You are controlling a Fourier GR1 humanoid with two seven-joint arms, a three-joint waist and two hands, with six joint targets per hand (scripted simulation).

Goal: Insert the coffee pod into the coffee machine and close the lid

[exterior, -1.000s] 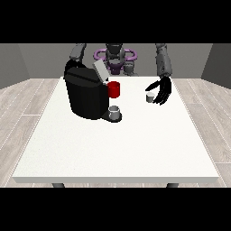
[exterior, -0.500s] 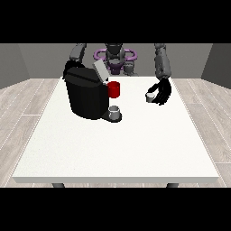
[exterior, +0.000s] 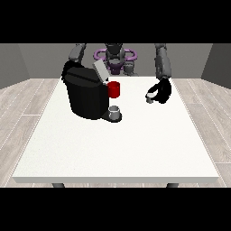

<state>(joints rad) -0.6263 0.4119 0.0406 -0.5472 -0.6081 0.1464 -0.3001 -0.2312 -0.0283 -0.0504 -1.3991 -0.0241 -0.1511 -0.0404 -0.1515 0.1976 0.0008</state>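
Observation:
The black coffee machine (exterior: pixel 85 97) stands on the left half of the white table (exterior: pixel 117 149), its grey lid (exterior: pixel 100 71) tilted up and open. A small grey coffee pod (exterior: pixel 149 97) sits on the table right of the machine. The hand at the view's right (exterior: pixel 161 91) is down at the pod, fingers curled round it from the right side. The hand at the view's left (exterior: pixel 67 68) lies behind the machine's top corner, mostly hidden against the black body.
A red pod holder juts from the machine's right side. A small grey cup (exterior: pixel 115 111) rests on the machine's drip base. The robot's torso (exterior: pixel 115 58) is behind the table's far edge.
The hand at the view's right has moved in toward the pod, and its spread fingers have curled round it. The machine, pod holder and cup have not moved.

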